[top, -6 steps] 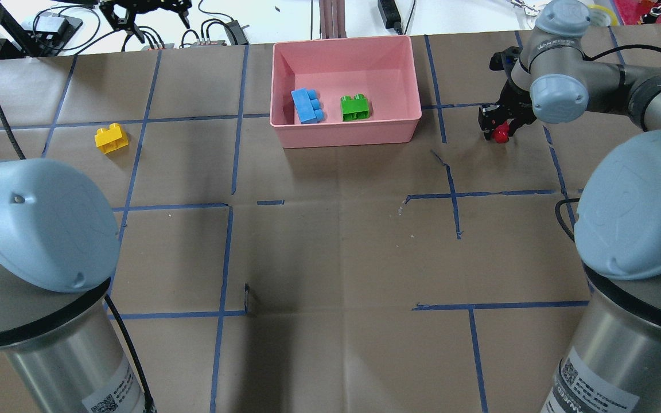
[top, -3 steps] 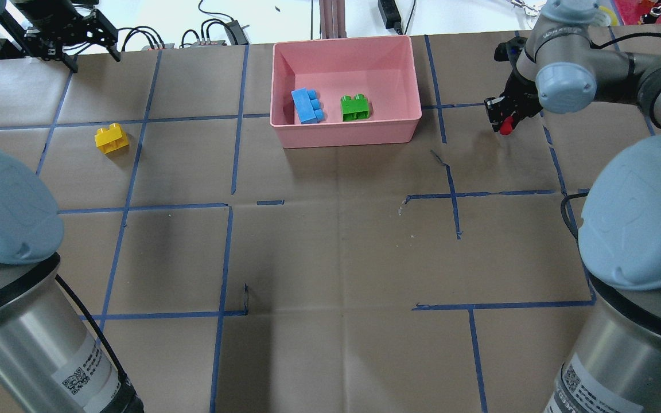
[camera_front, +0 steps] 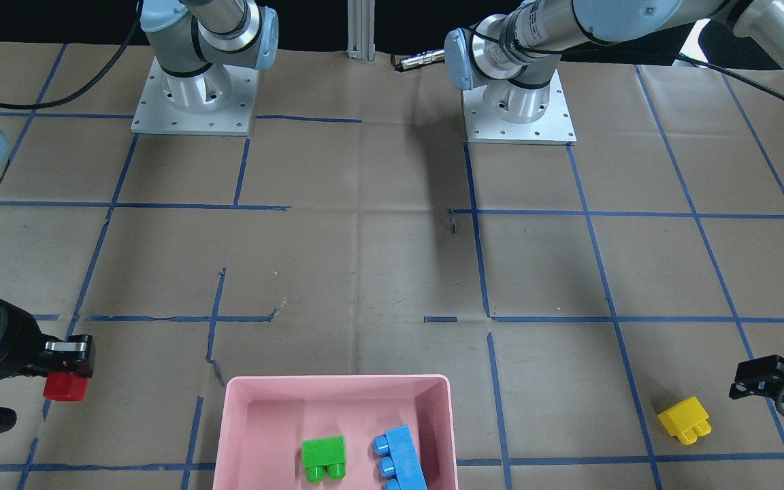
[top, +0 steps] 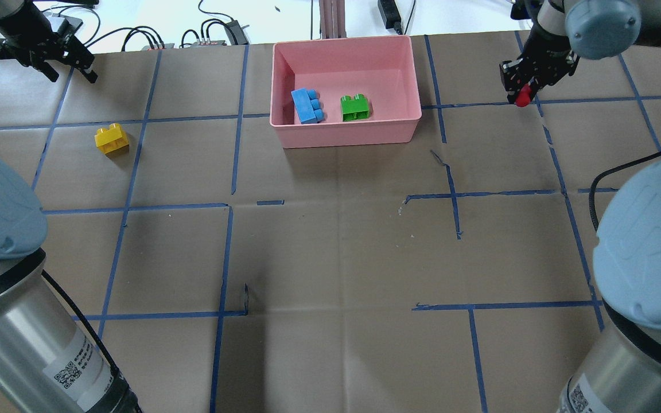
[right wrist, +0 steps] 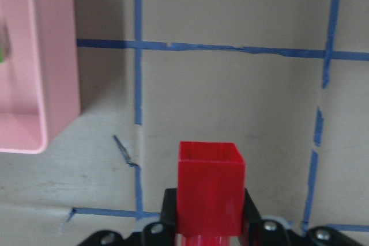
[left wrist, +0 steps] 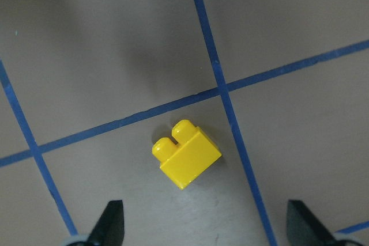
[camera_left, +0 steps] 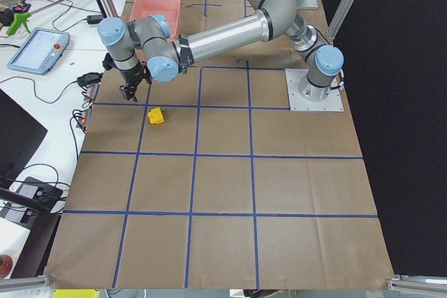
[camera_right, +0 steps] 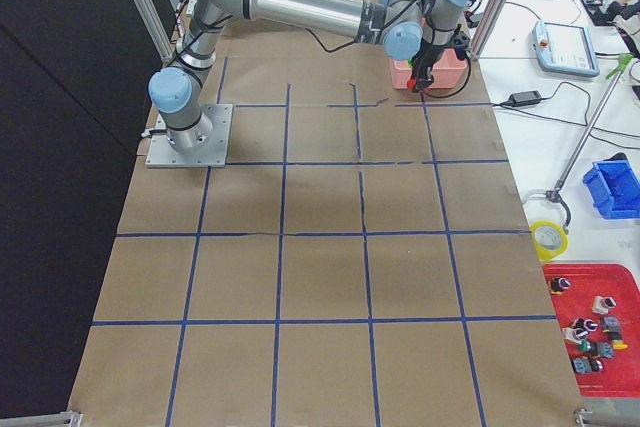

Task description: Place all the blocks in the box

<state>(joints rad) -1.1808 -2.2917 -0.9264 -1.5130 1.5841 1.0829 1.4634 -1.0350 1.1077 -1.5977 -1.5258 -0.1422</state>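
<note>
1. Right tool (top: 521,94): clamped on the red one-stud block (right wrist: 210,185). The fingers grip its upper sides, and the block juts out past the fingertips. I judge it is carried clear of the bench (top: 330,258) so it can pass over the wall of the pink box (top: 345,133). It sits well to the box's right and has not yet reached the rim.

2. Left tool (top: 72,73): fingers spread apart and holding nothing. It hangs near the far left bench edge, short of the yellow two-stud block (left wrist: 187,159). The wrist view shows that block ahead of the gap between the fingers. I read this as lining up for a pick.

3. Box contents: the blue three-stud block (top: 306,105) and the green two-stud block (top: 354,108) lie on the floor, side by side but not touching.

4. Status, in my judgement: two blocks are in, one is in transit and one is on the bench. The open floor toward the box's far wall leaves room for a release.
</note>
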